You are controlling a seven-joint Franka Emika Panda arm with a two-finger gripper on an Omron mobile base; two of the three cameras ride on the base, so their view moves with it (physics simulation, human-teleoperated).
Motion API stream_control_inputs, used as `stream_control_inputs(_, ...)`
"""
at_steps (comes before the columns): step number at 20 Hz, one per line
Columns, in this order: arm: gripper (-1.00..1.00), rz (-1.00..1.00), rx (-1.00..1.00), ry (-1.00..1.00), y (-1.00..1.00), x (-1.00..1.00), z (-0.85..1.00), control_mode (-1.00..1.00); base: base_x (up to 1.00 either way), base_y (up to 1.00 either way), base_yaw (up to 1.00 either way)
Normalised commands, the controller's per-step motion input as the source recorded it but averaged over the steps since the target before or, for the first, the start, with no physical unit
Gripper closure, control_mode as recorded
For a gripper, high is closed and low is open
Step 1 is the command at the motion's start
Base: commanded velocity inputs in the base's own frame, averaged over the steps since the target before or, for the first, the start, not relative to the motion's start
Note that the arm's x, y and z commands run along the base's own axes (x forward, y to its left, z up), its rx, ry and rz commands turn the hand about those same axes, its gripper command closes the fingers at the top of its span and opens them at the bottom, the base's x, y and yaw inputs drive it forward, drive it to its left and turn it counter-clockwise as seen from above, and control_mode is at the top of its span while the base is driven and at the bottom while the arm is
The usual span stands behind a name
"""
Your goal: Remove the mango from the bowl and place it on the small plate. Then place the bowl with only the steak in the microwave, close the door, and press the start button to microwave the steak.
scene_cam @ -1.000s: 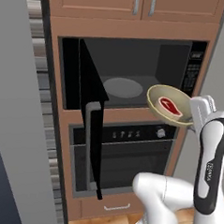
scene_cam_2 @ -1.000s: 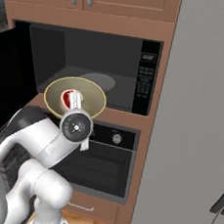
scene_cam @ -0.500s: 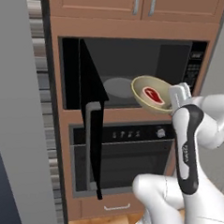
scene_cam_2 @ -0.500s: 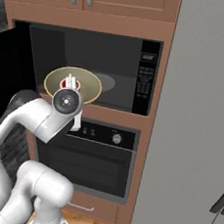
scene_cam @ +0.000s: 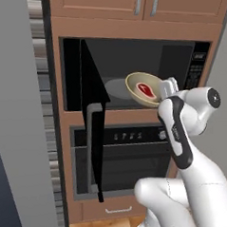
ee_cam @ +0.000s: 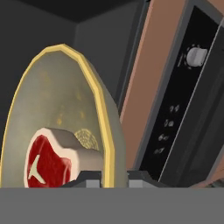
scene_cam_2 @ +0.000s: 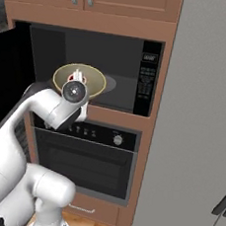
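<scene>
Gripper clamped tight on the near right rim of the bowl, jaws narrow on the wall; in the hand view the tips sit just under the rim edge. Bowl is carried in the air at the mouth of the microwave, tipped toward the arm, its open face visible from the left base view.

Inside the bowl, just ahead of the gripper, lies the steak, resting low against the wall nearest the fingers. No mango in the bowl.

Beyond the bowl, further into the cavity, the grey turntable sits below and left of it. Left of the gripper the door stands swung out, handle bar edge-on. Right of the gripper is the keypad strip. Below is the wall oven with its knob.

Risks, as a judgement:
- Bowl is tilted, so the steak could slide out over the low rim if the tilt grows during the reach in.
- Grip is on one rim only; the bowl may pivot in the jaws, or slip.
- The bowl's far rim or the wrist could clip the cavity's lower lip or right frame on entry.
- Releasing while tilted or too high could make the bowl rock or land off the turntable.
- Arm elbow is close to the oven front.
</scene>
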Motion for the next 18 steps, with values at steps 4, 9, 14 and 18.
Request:
stream_control_inputs(4,1.00,0.00,0.00,0.06,0.03,0.59,-0.06,-1.00,0.00,0.00,0.00)
stream_control_inputs(9,1.00,0.02,0.00,0.06,0.09,0.58,-0.06,-1.00,0.00,0.00,0.00)
stream_control_inputs(14,1.00,0.02,0.00,0.02,0.11,0.63,-0.19,-1.00,0.00,0.00,0.00)
stream_control_inputs(18,1.00,0.00,0.00,0.00,0.08,0.59,-0.26,-1.00,0.00,0.00,0.00)
